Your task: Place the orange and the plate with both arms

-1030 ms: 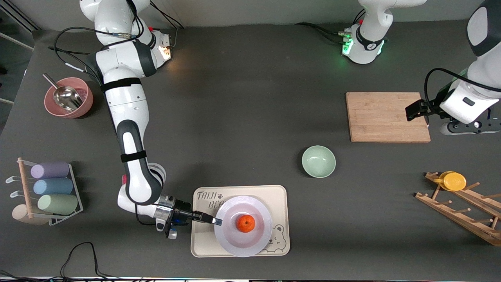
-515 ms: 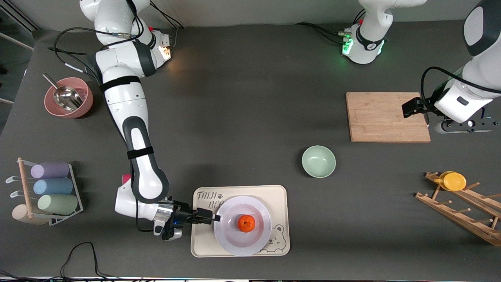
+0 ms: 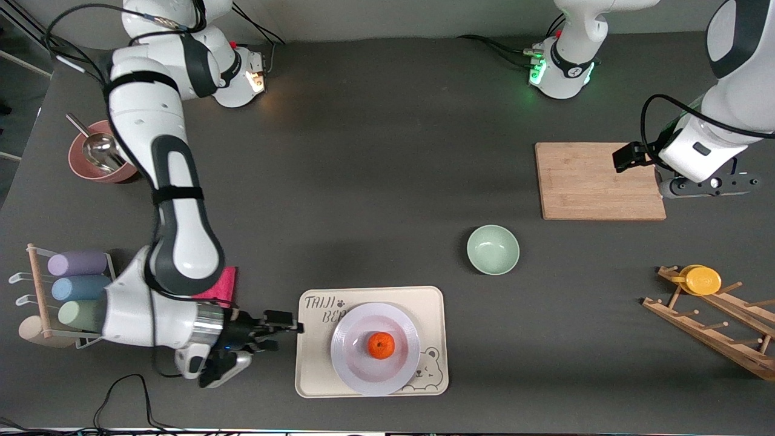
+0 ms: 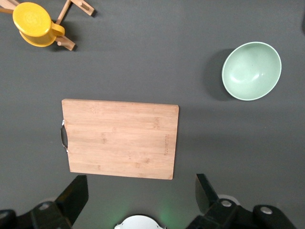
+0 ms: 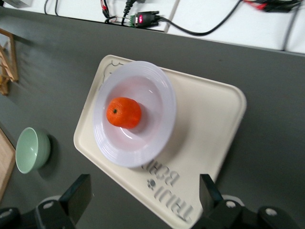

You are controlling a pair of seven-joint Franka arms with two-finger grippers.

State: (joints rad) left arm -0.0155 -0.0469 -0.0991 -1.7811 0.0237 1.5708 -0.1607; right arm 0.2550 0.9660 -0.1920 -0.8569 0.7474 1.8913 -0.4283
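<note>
The orange (image 3: 381,345) (image 5: 124,112) lies in the middle of the white plate (image 3: 351,363) (image 5: 157,86). The plate rests on a cream tray (image 3: 315,375) (image 5: 209,119) with a bear drawing, near the front camera. My right gripper (image 3: 284,332) (image 5: 143,191) is open and holds nothing. It hangs well above the table at the tray's edge toward the right arm's end, clear of the plate. My left gripper (image 3: 629,157) (image 4: 140,191) hangs open and empty, high over the end of the wooden cutting board (image 3: 596,180) (image 4: 119,143).
A pale green bowl (image 3: 493,249) (image 4: 251,70) stands between tray and board. A wooden rack (image 3: 714,321) carries a yellow cup (image 3: 702,280) (image 4: 33,18). At the right arm's end are a pink bowl (image 3: 100,172) with a scoop, a cup rack (image 3: 79,290) and a pink cloth (image 3: 221,281).
My right gripper let go of the plate's rim, opened wide and drew back off the tray toward the right arm's end. The left arm drifted slightly over the board.
</note>
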